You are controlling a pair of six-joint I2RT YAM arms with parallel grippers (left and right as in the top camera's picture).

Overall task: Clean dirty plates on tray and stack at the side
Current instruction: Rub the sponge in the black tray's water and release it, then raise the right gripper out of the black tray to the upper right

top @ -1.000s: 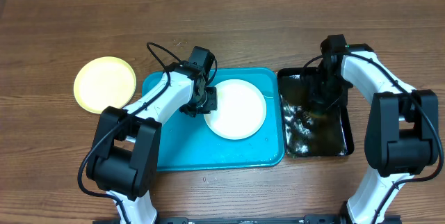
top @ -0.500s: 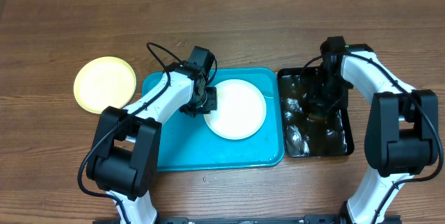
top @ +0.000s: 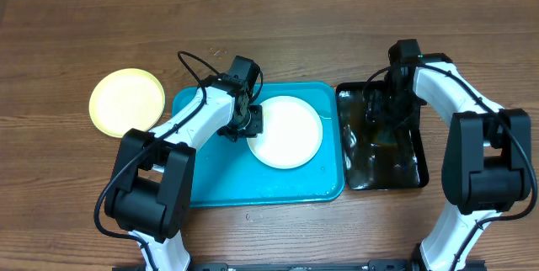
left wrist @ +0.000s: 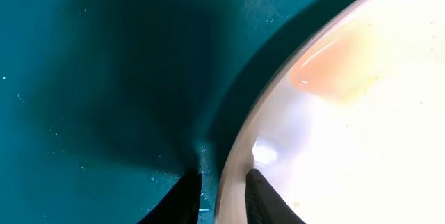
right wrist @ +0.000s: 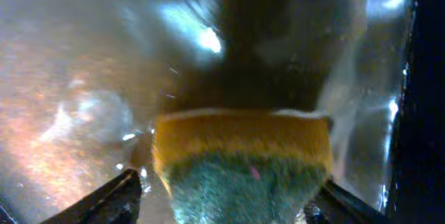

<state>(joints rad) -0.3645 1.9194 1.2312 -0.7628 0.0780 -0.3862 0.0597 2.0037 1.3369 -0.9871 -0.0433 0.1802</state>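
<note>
The left gripper (left wrist: 222, 200) is set nearly closed astride the left rim of the white plate (top: 286, 132), with 1 finger on the tray side and 1 over the plate's face. Whether the rim is truly pinched cannot be told, since a sliver of tray shows beside the outer finger. The right gripper (right wrist: 226, 196) is spread wide over the wet black tray (top: 417, 174) with the yellow-and-green sponge (right wrist: 243, 161) between its jaws; whether the sponge is gripped cannot be told either. The white plate lies in the right half of the turquoise tray (top: 210, 187), with an orange smear (left wrist: 334, 64) near the straddled rim. The pale yellow plate (top: 127, 103) rests on the table (top: 337, 35), well to the left. Were the rim only loosely held, the plate would likely slide or spin under wiping. The sponge could be left in the water if lifted with the jaws this wide, and a soaked sponge may drip on the way across. The 2 trays sit just beside each other, so both raised walls must be cleared in crossing. Little room is left between the plate and the tray's right wall. More is offered along the tray's near strip and on the table around the yellow plate.
</note>
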